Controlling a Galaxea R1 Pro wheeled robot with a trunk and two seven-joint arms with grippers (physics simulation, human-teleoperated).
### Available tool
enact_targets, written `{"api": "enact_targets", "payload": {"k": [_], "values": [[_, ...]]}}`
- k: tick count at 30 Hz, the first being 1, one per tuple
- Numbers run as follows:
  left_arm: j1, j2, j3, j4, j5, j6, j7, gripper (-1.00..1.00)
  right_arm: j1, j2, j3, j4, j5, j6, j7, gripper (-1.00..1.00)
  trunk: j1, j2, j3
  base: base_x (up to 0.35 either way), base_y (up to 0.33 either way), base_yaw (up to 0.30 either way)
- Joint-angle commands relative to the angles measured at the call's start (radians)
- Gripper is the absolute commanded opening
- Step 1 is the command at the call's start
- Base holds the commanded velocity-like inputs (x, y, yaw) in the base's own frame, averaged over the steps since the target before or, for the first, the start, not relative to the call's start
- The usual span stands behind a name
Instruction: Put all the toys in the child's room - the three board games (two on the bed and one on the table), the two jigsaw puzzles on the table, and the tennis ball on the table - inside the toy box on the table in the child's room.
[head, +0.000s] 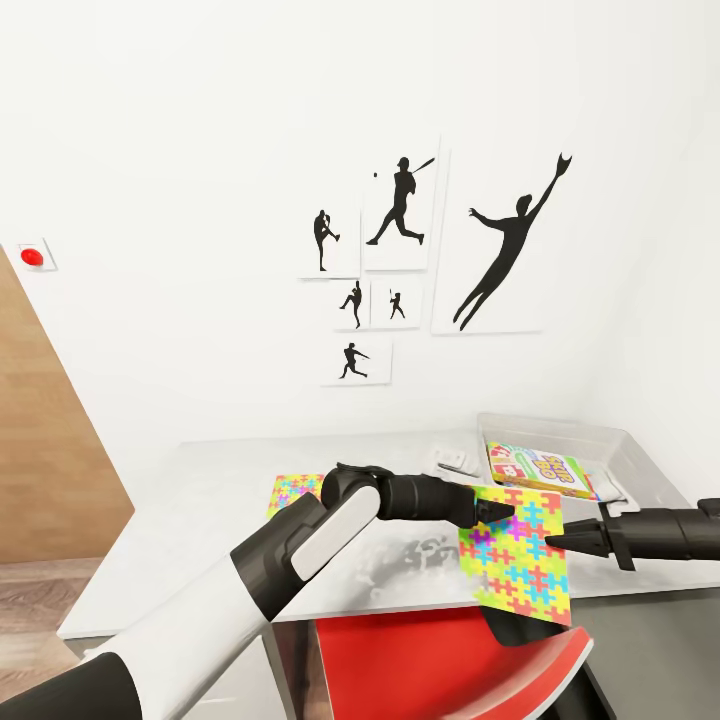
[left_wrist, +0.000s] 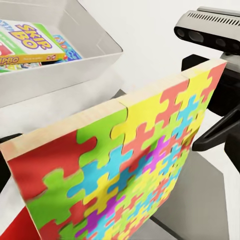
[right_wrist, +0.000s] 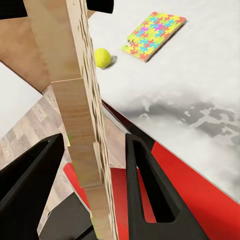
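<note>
At nine o'clock on the table (head: 200, 520) lies one jigsaw puzzle (head: 296, 491). My left claw (head: 500, 511) pinches the other puzzle (head: 517, 555) upright; my right claw (head: 560, 540) straddles its edge, spread. At two o'clock, the toy box (head: 620, 445) holds Skip-Bo (head: 540, 470).

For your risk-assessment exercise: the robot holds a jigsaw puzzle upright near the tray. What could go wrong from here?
1. The colourful flat jigsaw puzzle board hangs past the pale grey table edge; a slip drops it to the floor.
2. The right gripper straddles the board with open jaws, so a clumsy handover could knock it loose.
3. The yellow tennis ball could roll if bumped.
</note>
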Motion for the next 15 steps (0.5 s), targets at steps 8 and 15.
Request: {"api": "enact_targets", "payload": {"k": [8, 15], "values": [[-0.001, 0.000, 0.000, 0.000, 0.001, 0.003, -0.003, 1.00, -0.001, 0.000, 0.000, 0.000, -0.003, 0.009, 0.001, -1.00, 0.001, -0.002, -0.002, 0.000, 0.000, 0.000], [-0.001, 0.000, 0.001, 0.000, 0.001, 0.003, -0.003, 1.00, -0.001, 0.000, -0.001, 0.000, -0.003, 0.009, 0.001, -1.00, 0.001, -0.002, -0.002, 0.000, 0.000, 0.000]]}}
